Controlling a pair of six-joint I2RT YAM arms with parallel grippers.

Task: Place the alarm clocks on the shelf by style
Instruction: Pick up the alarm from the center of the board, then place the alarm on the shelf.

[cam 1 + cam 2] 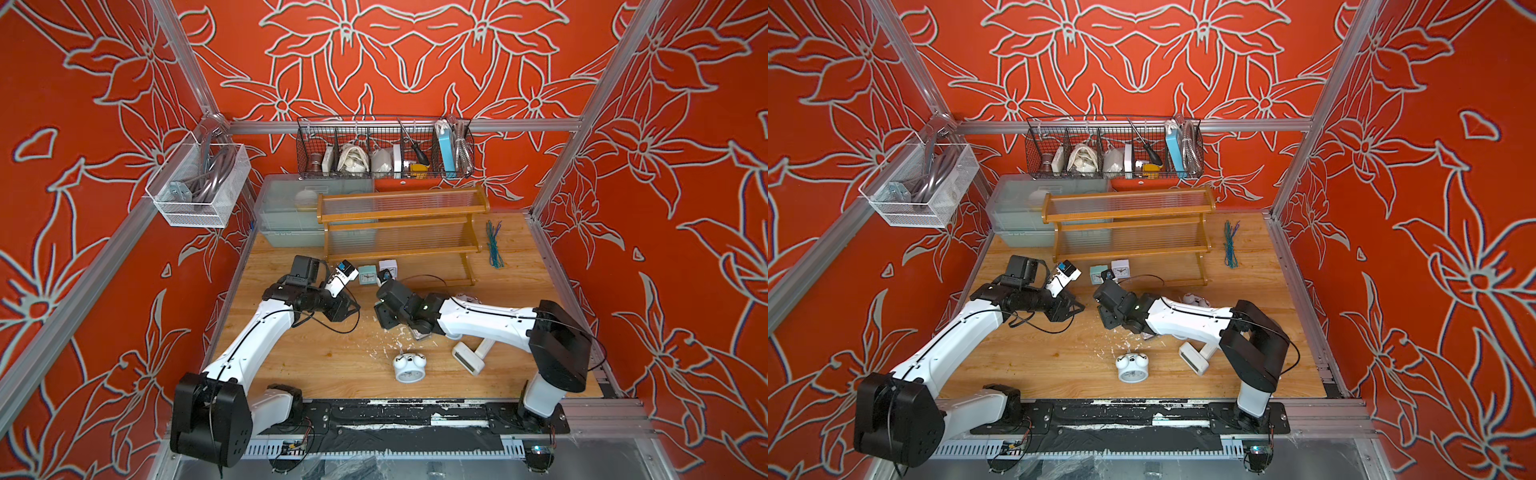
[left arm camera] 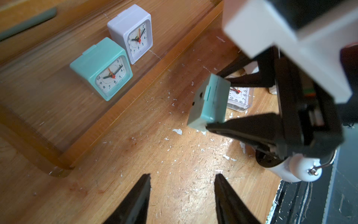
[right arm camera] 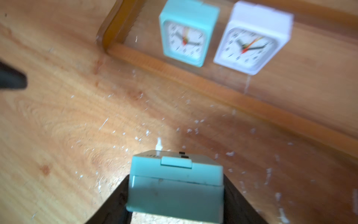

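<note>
In both top views the shelf (image 1: 399, 232) stands upper centre against the back wall. At the left of its lowest tier a teal clock (image 1: 367, 275) and a white clock (image 1: 389, 266) stand side by side. Lower centre, on the table (image 1: 299, 361), a twin-bell clock (image 1: 409, 368) and a digital clock (image 1: 468, 358) lie well apart from the shelf.

In the left wrist view the left gripper (image 2: 182, 177) hangs over bare table, its fingers moderately spread and holding nothing. The right gripper (image 2: 217, 100) clamps the held clock (image 2: 210, 97), also teal and square, by its sides. That clock is tilted, clear of the table and near the tier's front rail.

In the right wrist view the held clock fills the gap between the fingers, with its back toward the shelf.

This looks like the placing step, square joining squares. Lift the clock over the rail and level it. Set it on open tier beside the pair, leaving room for the fingers. Release only once the base sits flat.
</note>
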